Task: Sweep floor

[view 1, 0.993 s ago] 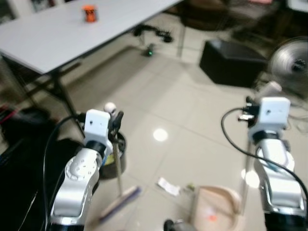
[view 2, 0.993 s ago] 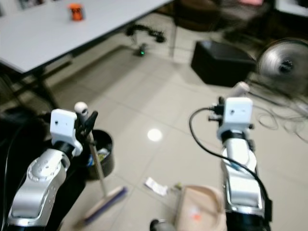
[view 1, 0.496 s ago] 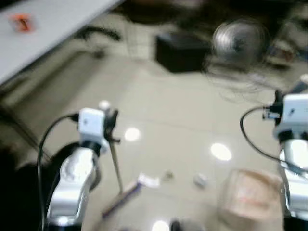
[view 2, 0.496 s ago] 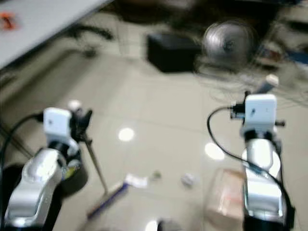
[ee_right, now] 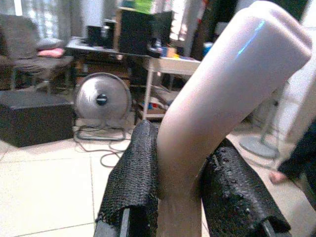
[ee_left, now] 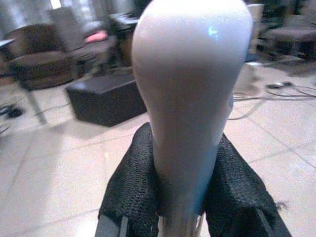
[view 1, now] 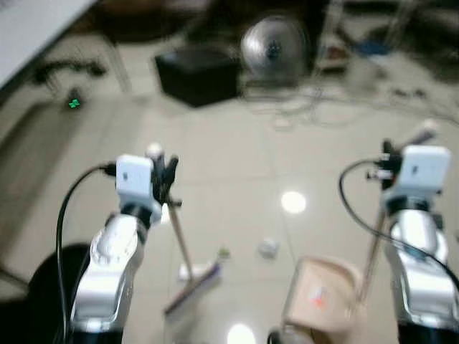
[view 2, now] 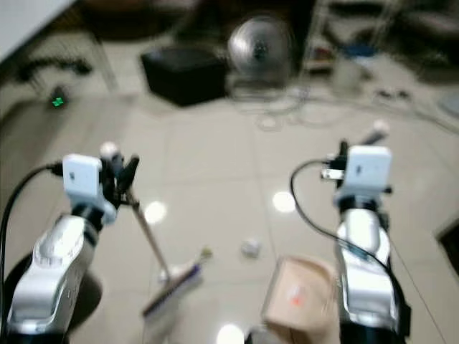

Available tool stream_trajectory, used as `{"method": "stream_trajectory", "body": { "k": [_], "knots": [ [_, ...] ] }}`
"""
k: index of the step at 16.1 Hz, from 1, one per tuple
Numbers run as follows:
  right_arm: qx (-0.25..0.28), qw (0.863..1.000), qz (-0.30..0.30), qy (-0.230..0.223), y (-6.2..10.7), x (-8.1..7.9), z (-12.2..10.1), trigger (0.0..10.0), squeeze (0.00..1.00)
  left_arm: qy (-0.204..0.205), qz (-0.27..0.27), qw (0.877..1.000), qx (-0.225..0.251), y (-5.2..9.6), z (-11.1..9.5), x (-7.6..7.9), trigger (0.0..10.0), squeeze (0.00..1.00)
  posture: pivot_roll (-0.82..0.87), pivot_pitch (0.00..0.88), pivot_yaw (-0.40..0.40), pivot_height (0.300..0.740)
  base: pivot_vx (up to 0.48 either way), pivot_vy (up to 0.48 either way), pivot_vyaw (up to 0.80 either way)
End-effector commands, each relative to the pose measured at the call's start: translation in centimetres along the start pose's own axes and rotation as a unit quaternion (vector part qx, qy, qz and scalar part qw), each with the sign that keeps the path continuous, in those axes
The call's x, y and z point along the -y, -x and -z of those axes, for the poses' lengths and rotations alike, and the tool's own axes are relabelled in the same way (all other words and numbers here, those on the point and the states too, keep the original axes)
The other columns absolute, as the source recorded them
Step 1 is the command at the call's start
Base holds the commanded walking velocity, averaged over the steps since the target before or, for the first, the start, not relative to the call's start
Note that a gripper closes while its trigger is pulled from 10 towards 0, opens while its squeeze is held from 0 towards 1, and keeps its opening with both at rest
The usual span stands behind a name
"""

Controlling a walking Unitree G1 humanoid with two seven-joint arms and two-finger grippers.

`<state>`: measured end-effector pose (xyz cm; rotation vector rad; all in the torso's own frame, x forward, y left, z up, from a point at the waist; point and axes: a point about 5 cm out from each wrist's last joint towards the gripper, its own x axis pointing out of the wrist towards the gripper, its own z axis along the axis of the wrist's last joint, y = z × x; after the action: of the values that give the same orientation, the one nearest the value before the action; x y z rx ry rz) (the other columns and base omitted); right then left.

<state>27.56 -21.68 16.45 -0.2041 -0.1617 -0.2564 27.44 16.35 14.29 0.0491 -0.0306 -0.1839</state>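
— Where's the broom (view 1: 188,269), and why is it slanted like that?

— Its handle top is clamped between the two black fingers (ee_left: 132,187) of the left hand (view 1: 166,179); the wrist view has the rounded white end standing up out of the pads. From that hand the stick runs down and away toward the robot's middle, so the brush head rests on the floor (view 1: 229,165) below and to the right of the hand. I'd judge the tilt lets the bristles drag flat across the tiles.

— And the dustpan (view 1: 319,301)?

— The right hand (view 1: 391,154) is closed on the bent upper end of its long handle, fingers (ee_right: 136,182) pressed on either side. The pan sits on the floor below that hand, a little toward the broom, probably so debris can be pushed across into it.

— What is there to sweep?

— A small pale crumpled scrap (view 1: 268,248) lies between broom head and pan, and a white slip of paper (view 1: 188,271) sits just beside the brush head, with a tiny bit (view 1: 224,252) near it. The head views are blurred, so I can't say more of them.

— Anything in the way?

— Beyond both hands, side by side, stand a fan (view 1: 273,48) and a black box (view 1: 197,70), with loose cables (view 1: 308,107) on the tiles. A dark round bin (view 1: 50,276) shows beneath the left arm. The cables could snag a wide stroke, I'd guess.
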Motion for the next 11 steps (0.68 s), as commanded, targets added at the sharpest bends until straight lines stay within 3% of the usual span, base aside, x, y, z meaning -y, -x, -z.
{"method": "stream_trajectory", "body": {
  "k": [1, 4, 6, 11],
  "knots": [
    [0.018, 1.0, 0.005, 0.012, -0.3, 0.0, -0.6, 10.0, 0.0, -0.003, 0.013, 1.0, 0.015, -0.5, -0.7, 0.3, 10.0, 0.0, 0.04, 0.056, 0.069, 0.74, 0.0, 0.0, -0.8],
    [0.003, 1.0, -0.008, 0.002, -0.4, -0.3, -0.2, 10.0, 0.0, -0.003, 0.015, 1.0, 0.023, -0.8, -1.1, 0.5, 10.0, 0.0, 0.04, 0.051, 0.064, 0.74, 0.0, 0.0, -0.18],
    [0.011, 0.999, -0.036, -0.026, -0.2, -1.3, -0.6, 10.0, 0.0, -0.003, 0.015, 1.0, 0.027, -1.1, -1.2, 0.6, 10.0, 0.0, 0.04, 0.049, 0.066, 0.74, 0.0, 0.309, 0.0],
    [0.016, 0.998, -0.047, -0.034, -0.2, -1.4, -0.8, 10.0, 0.0, -0.005, 0.015, 1.0, 0.027, -1.2, -1.2, 0.4, 10.0, 0.0, 0.04, 0.049, 0.065, 0.74, 0.0, 0.33, 0.0]
  ]
}}
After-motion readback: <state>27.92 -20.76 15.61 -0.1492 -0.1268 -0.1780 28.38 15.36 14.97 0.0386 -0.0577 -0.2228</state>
